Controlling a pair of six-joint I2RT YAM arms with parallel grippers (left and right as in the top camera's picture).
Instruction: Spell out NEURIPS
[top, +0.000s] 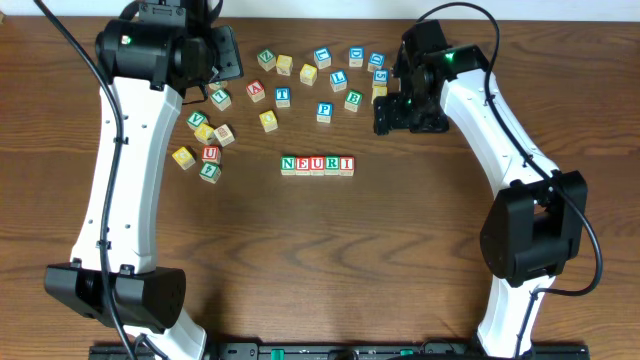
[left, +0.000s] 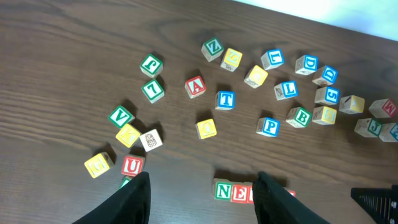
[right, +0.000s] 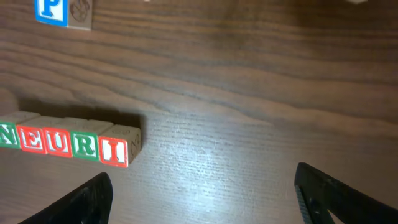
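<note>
Right pincer (right: 204, 186) is spread wide with nothing between its fingers (right: 87, 199) except bare desk (right: 249, 93), and from overhead it hangs at roughly 2 o'clock from the row (top: 317, 165). The left pincer (left: 202, 183) also has its fingers apart and isn't gripping anything. It sits up around 10 o'clock from the row, above the left bunch of loose cubes. The row itself is five cubes touching side by side in the middle of the desk and reads N E U R I, with the green N at the 9 o'clock end and the red I at the 3 o'clock end. E and U are red, R is green. The P cube (top: 324, 111), blue letter, lies on its own at about 12 o'clock from the row, well apart from it and not touching any neighbour. A blue T cube (top: 283, 96) is at 10 o'clock from the P, a plain yellow cube (top: 268, 121) at its 9 o'clock, and a green B cube (top: 352, 100) at its 2 o'clock. There's also a spare red U cube (top: 210, 153) in the left cluster, out at 9 o'clock from the row. The cubes bunched near the right pincer are too small for me to read for sure.
</note>
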